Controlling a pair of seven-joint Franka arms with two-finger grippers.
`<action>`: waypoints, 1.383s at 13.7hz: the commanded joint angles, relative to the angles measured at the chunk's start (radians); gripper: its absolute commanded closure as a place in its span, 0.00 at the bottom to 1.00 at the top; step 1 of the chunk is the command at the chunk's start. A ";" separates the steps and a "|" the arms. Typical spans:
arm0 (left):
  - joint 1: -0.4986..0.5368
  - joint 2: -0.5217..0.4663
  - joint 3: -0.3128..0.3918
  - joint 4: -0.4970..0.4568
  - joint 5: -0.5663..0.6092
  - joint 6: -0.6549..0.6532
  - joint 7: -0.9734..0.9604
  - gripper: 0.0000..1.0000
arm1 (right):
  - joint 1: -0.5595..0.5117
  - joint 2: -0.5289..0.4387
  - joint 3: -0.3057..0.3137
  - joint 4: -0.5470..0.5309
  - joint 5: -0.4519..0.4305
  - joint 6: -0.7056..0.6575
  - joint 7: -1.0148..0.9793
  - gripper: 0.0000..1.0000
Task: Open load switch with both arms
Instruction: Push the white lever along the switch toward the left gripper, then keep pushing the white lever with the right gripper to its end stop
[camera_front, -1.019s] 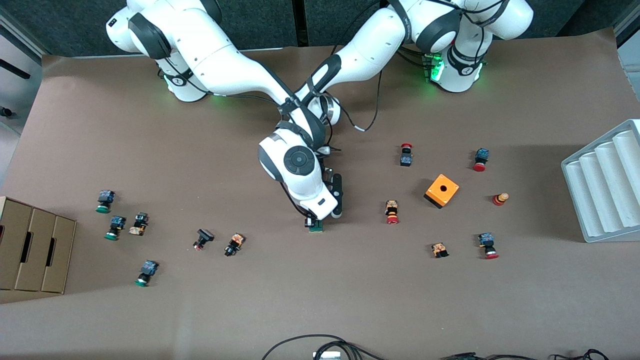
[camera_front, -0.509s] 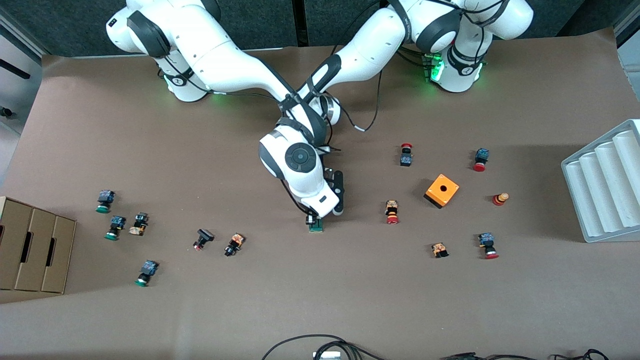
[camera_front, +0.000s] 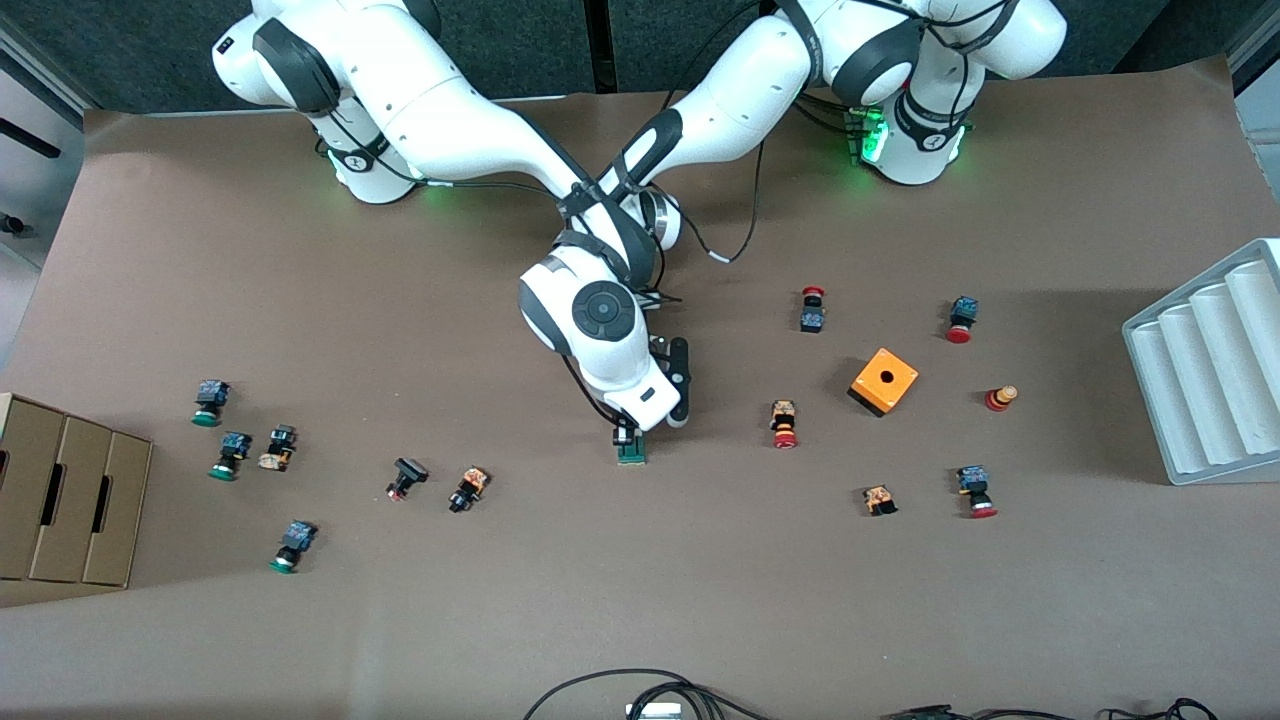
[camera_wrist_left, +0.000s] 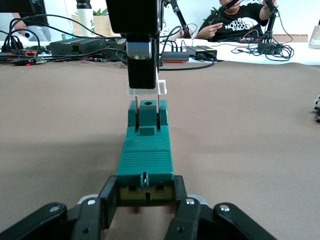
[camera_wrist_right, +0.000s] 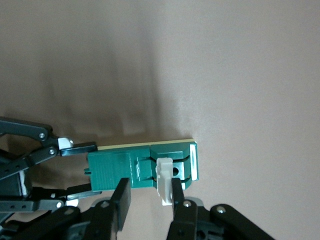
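At frame centre: switch (camera_front: 631, 452) lay on table (camera_front: 640, 600).
Left gripper (camera_wrist_left: 145, 192): clamped switch's end.
Right gripper (camera_wrist_right: 148, 192): pinched white piece (camera_wrist_right: 164, 181).
Risk: skewed pull might bend pins or slip the piece.

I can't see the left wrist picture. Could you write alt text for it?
A dark-green load switch lies flat on the brown table, clamped at one end by the left gripper. At its other end the right gripper comes from above, shut on the switch's white piece, lifted clear on two thin pins.
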 joint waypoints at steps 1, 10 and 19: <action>0.006 0.011 0.012 0.028 0.008 0.005 -0.013 0.62 | 0.012 -0.029 -0.002 -0.041 0.022 -0.017 0.021 0.60; 0.006 0.011 0.014 0.028 0.008 0.005 -0.013 0.62 | 0.015 -0.031 0.014 -0.054 0.010 -0.017 0.079 0.61; 0.006 0.011 0.014 0.028 0.008 0.005 -0.013 0.61 | 0.015 -0.061 0.018 -0.094 0.009 -0.018 0.101 0.61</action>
